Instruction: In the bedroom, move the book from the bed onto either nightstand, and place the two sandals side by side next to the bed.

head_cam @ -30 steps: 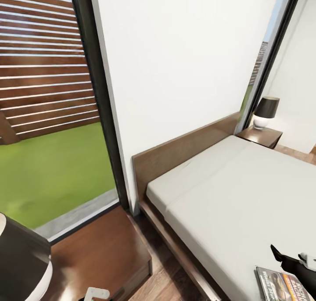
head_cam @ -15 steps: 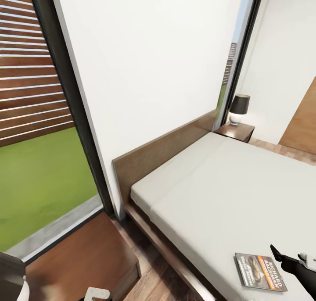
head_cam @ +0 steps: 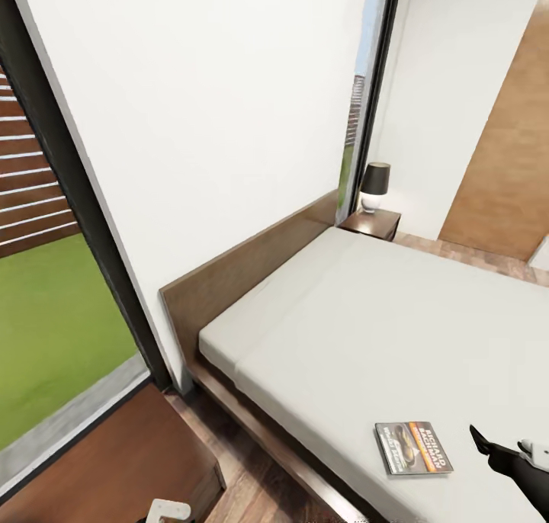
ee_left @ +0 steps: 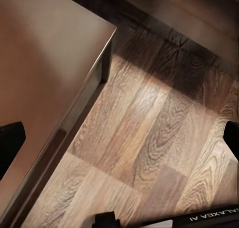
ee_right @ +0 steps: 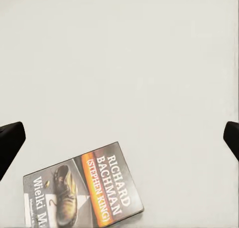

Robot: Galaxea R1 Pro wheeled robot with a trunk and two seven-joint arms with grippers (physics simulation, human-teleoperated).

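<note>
Where book [head_cam: 413, 447] lies near bed [head_cam: 366, 309] edge, mattress around bare.

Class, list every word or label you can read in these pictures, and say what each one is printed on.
"RICHARD BACHMAN": book cover, white letters.
"(STEPHEN KING)": orange band on the same cover.
"Wielki M…": cover's lower edge, cut off by the frame.
"…ALAXEA AI": left gripper housing, upside down, partly cut off.
Smaller print on the cover: too small to read.

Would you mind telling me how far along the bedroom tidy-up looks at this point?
Nothing looks finished yet. The book lies flat on the bed, untouched. In hand: the right hand hovers open over the mattress with the book just ahead of its fingertips, while the left hand hangs open beside the near nightstand. Left: grasping the book, setting it on a nightstand, then pairing the sandals.
</note>
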